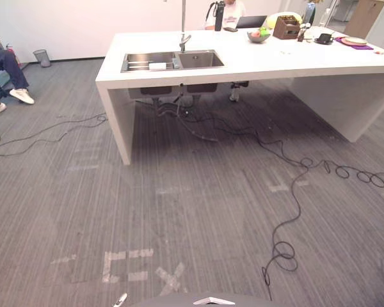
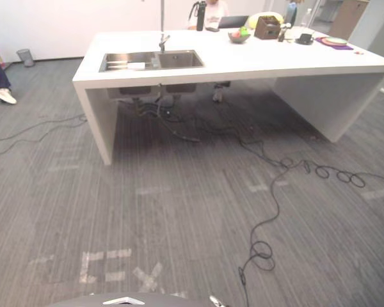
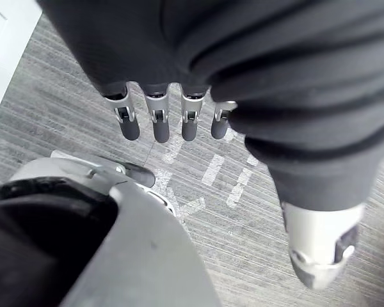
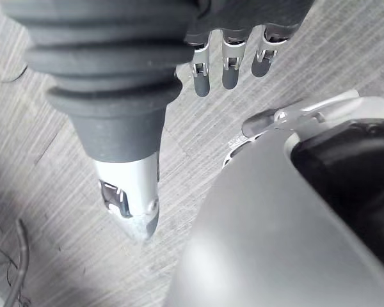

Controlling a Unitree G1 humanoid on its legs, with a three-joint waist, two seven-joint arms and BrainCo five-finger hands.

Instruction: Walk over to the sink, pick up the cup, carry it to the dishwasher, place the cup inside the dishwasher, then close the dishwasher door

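Left hand (image 3: 160, 125) and right hand (image 4: 229, 69) hang at my sides, fingers straight, holding nothing. Ahead and well apart, upper centre-left of the frame, the stainless-steel double-basin sink (image 1: 173, 61) sits in the white counter (image 1: 256, 61). I judge my left hand marginally nearer. The small white object (image 1: 157, 66) in the left basin may be the cup; I cannot tell its long axis, and no label is legible.

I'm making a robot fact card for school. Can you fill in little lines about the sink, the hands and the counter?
Sink: steel double sink in the white counter, tap behind it
Floor: grey carpet between robot and counter
Left hand: open, holding nothing
Right hand: open, holding nothing
Cup: cannot tell if one is in the sink
Also on counter: bowl, brown box
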